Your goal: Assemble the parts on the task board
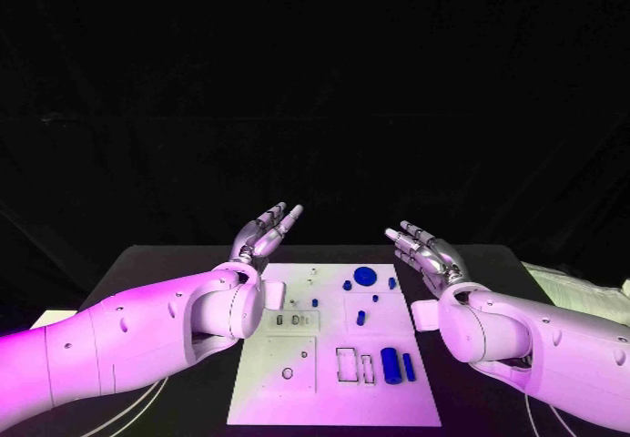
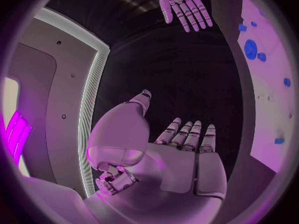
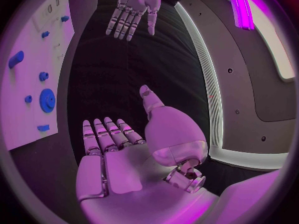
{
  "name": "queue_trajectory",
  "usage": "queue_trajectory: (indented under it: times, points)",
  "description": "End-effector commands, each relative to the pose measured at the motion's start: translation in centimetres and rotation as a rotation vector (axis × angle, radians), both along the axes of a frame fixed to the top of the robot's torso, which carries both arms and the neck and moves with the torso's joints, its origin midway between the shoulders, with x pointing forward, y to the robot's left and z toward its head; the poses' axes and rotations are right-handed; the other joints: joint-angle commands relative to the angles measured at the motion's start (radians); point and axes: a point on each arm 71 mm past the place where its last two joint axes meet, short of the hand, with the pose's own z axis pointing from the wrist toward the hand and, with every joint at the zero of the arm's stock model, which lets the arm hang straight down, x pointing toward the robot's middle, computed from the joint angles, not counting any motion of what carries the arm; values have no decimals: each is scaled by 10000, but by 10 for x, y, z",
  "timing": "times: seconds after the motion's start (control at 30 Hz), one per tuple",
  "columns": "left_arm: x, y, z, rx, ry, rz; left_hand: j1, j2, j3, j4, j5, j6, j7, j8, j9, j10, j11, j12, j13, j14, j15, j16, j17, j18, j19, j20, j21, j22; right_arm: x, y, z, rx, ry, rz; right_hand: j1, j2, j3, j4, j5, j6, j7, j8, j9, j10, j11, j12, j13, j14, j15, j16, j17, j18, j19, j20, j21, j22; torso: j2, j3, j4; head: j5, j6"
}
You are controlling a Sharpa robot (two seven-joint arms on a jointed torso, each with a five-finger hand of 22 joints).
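Observation:
The white task board (image 1: 309,387) lies in the middle of the black table. Blue parts rest on it: a round gear (image 1: 365,273) at the far end, small pegs (image 1: 361,318) near the middle, two cylinders (image 1: 390,365) at the near right. My left hand (image 1: 267,230) hovers raised above the board's far left corner, fingers straight and apart, holding nothing. My right hand (image 1: 425,250) hovers above the far right corner, likewise flat and empty. The left wrist view shows my left hand's palm (image 2: 187,154), the board (image 2: 274,74) and my right hand (image 2: 182,5). The right wrist view shows my right hand's palm (image 3: 118,149) and my left hand (image 3: 132,7).
A white object (image 1: 578,289) lies on the table at the right edge. White cables (image 1: 138,410) run along the table by my left arm. Rectangular slots (image 1: 348,364) and small holes mark the board's near half.

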Motion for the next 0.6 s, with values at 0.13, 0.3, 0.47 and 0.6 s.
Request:
queue_trajectory:
  times: [0.13, 0.3, 0.47, 0.6]
  points:
    - [1, -9, 3, -439, -87, -1084, 440, 8, 112, 19, 77, 161, 902, 48, 19, 60, 128, 51, 24, 56, 128, 67, 19, 202, 8, 173, 45, 19, -5, 9, -2, 529, 38, 2341, 934, 43, 180, -498, -50, 607, 1554, 97, 65, 830, 173, 135, 79, 1144, 234, 219, 118, 369, 1391, 135, 775, 318, 4, 0, -3, 1, 1]
    - [1, -9, 3, -439, -87, -1084, 469, 80, 91, -65, 92, 420, 1057, 98, 52, 435, 324, 128, 76, 623, 268, 209, 112, 151, 188, 281, 126, 71, -6, 9, -3, 573, 79, 2596, 1675, -80, 500, -946, -389, 2176, 1510, 368, 226, 3048, 96, 511, 260, 3343, 8, 689, 309, 591, 2556, 111, 1385, 538, 4, 0, -3, 1, 1]
    - [4, 7, 2, -650, -155, -989, 802, 189, 85, -388, 116, 2178, 1232, 479, 261, 3063, 686, 708, 369, 5179, 536, 1689, 798, -57, 3992, 248, 1991, 1048, 10, -16, 6, -1625, -1342, 1733, 2631, -487, 1243, -977, -214, 5514, 1173, 914, 464, 6376, -386, 1158, 368, 6658, -570, 1437, 433, 1176, 4834, 94, 2528, 916, 34, 4, -23, -139, -92]
    - [3, 12, 1, -739, -119, -1045, 1231, 136, -55, -724, 96, 4339, 1028, 975, 485, 6633, 327, 1702, 722, 7409, -80, 2518, 1223, 405, 6654, 134, 3275, 1557, 17, -19, 16, -2636, -2089, 1804, 2807, -774, 1836, -1007, -246, 6410, 1030, 917, 427, 7116, -616, 1129, 327, 7535, -818, 1522, 433, 1319, 5381, 26, 2790, 967, 70, 6, -26, -164, -115]
